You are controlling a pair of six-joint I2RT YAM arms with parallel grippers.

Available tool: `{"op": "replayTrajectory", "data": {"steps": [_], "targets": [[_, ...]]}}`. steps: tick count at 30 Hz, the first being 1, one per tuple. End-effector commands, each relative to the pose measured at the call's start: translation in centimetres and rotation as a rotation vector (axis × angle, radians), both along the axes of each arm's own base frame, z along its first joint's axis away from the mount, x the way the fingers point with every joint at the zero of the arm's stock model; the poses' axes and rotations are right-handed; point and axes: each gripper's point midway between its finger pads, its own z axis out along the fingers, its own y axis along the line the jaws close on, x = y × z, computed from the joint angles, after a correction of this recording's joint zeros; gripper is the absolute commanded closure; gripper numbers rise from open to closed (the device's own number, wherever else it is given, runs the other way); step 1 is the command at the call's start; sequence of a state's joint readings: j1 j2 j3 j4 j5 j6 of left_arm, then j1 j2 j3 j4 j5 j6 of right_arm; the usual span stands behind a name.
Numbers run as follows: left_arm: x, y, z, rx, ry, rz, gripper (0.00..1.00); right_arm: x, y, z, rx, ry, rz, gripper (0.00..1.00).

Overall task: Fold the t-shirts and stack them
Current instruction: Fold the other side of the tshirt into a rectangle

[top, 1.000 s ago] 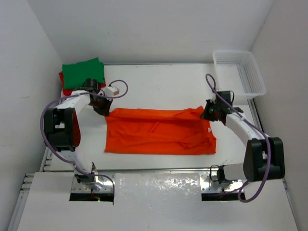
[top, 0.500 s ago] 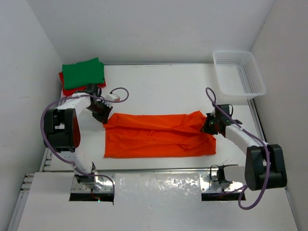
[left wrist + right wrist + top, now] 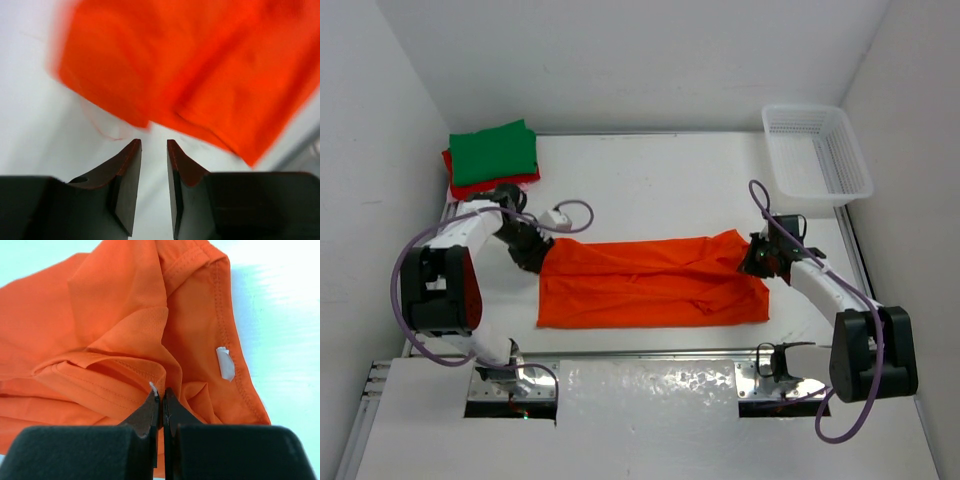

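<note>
The orange t-shirt (image 3: 650, 285) lies as a long folded band across the middle of the table. My left gripper (image 3: 532, 252) is at its back left corner, open, and in the left wrist view its jaws (image 3: 154, 145) stand a little apart over bare table, the orange cloth (image 3: 200, 65) just beyond the tips. My right gripper (image 3: 752, 258) is at the shirt's back right corner, shut on a fold of the orange cloth (image 3: 115, 315) in the right wrist view (image 3: 161, 392). A folded green t-shirt (image 3: 495, 150) rests on a red t-shirt (image 3: 470, 186) at the back left.
A white mesh basket (image 3: 817, 150) stands at the back right corner. A white label (image 3: 226, 362) is sewn by the orange shirt's hem. The left arm's purple cable (image 3: 570, 215) loops over the table behind the shirt.
Both grippers drew the shirt's far edge toward the front, narrowing the band. The left gripper then opened and let go of the left corner; the right stays shut on the cloth.
</note>
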State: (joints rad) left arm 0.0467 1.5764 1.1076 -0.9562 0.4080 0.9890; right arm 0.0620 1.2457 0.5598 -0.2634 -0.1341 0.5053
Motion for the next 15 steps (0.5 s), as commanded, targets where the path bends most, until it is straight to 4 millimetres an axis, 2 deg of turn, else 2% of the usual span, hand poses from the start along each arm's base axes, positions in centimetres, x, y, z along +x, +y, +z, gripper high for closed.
{"op": "replayTrajectory", "data": {"steps": [1,3,5,6,7,8,10,11,14,15], "targets": [[-6.9,1.4,-1.2,0.059,0.171,-0.205,0.74,-0.1,-0.3,0.1,-0.013,-0.017,0.000,1.00],[-7.1,3.0,-1.2,0.137,0.177,-0.218,0.71,-0.2,-0.3,0.1,-0.019,-0.016,0.005,1.00],[-6.0,3.2,-0.4,0.135,0.149,-0.190,0.69,-0.3,-0.4,0.0,-0.023,-0.015,0.008,1.00],[-4.1,3.2,0.9,0.121,0.090,-0.163,0.68,-0.3,-0.4,0.0,-0.023,-0.014,0.009,1.00],[-3.0,2.3,1.7,0.066,0.060,-0.118,0.67,-0.3,-0.3,0.0,-0.022,-0.015,0.010,1.00],[-0.1,2.4,2.9,0.061,-0.036,-0.066,0.67,-0.5,-0.4,-0.2,-0.022,-0.012,0.010,1.00],[2.9,2.5,3.0,0.042,-0.072,0.163,0.62,-0.4,-0.4,-0.2,-0.022,-0.017,0.006,1.00],[4.6,2.3,2.4,0.020,-0.089,0.207,0.63,-0.5,-0.3,-0.4,-0.021,-0.012,0.009,1.00],[4.1,0.1,1.2,-0.090,0.048,0.235,0.63,-0.3,-0.3,-0.4,-0.016,-0.017,0.007,1.00],[3.8,-0.2,-0.2,-0.096,0.111,0.244,0.63,-0.2,-0.3,-0.3,-0.016,-0.020,0.007,1.00]]}}
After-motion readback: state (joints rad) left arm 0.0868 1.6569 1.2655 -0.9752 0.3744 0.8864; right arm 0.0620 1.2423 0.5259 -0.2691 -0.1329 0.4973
